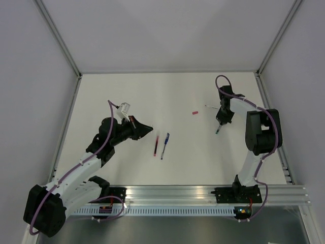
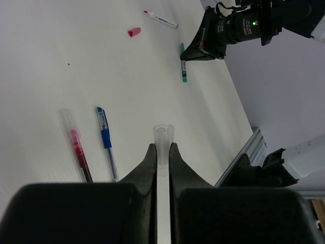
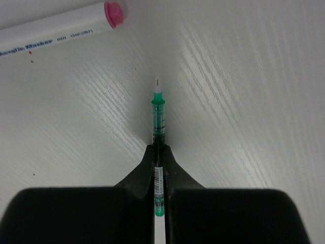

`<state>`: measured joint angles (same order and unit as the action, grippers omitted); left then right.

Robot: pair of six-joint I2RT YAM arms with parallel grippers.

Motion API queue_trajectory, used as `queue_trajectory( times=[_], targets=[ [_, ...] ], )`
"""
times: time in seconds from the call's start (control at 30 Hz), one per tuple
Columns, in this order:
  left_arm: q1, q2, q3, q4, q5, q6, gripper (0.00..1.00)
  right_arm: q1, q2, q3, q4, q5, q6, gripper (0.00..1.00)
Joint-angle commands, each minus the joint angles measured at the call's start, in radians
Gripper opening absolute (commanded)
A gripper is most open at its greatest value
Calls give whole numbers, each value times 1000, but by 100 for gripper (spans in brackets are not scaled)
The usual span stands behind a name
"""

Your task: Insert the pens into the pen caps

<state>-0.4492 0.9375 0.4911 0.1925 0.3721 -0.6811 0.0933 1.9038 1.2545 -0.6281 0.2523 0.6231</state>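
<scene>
My left gripper is shut on a clear pen cap, which sticks out past the fingertips with its open end forward, above the table. A red pen and a blue pen lie side by side just right of it; both show in the left wrist view, red pen and blue pen. My right gripper is shut on a green pen, which lies flat on the table. A white pen with red ends lies beside it. A small red cap lies alone on the table.
The white table is walled by grey panels on three sides. An aluminium rail runs along the near edge. The right arm shows in the left wrist view.
</scene>
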Motion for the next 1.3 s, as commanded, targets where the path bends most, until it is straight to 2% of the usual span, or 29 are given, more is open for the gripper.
queue_trajectory(
  times=[0.0, 0.07, 0.17, 0.3, 0.43, 0.53, 0.6, 0.73, 0.9, 1.1, 1.27],
  targets=[
    [0, -11, 7, 82, 90, -11, 2, 26, -119, -64, -38, -13, -109, 0],
    [0, -11, 7, 102, 123, -18, 2, 43, -207, -105, -12, 22, -126, 0],
    [0, -12, 9, 126, 174, -38, 2, 46, -400, -217, 50, -17, -152, 0],
    [-2, -19, 6, 162, 218, -61, 2, 85, -653, -346, 111, -197, -169, 0],
    [-14, -20, 4, 219, 241, -92, 2, 178, -843, -450, 304, -452, -175, 0],
    [-14, -11, 27, 268, 240, -123, 2, 246, -952, -530, 454, -553, -140, 0],
    [-14, 10, 56, 316, 246, -169, 2, 292, -995, -562, 514, -588, -132, 0],
    [-14, 64, 98, 465, 298, -273, 2, 350, -1051, -636, 739, -691, -106, 0],
    [-14, 122, 191, 519, 327, -327, 2, 447, -1114, -714, 916, -748, -97, 0],
    [-14, 127, 195, 591, 298, -344, 2, 578, -1077, -747, 1097, -704, -79, 0],
    [-14, 145, 184, 608, 286, -344, 2, 692, -1017, -727, 1128, -622, -95, 0]
  ],
)
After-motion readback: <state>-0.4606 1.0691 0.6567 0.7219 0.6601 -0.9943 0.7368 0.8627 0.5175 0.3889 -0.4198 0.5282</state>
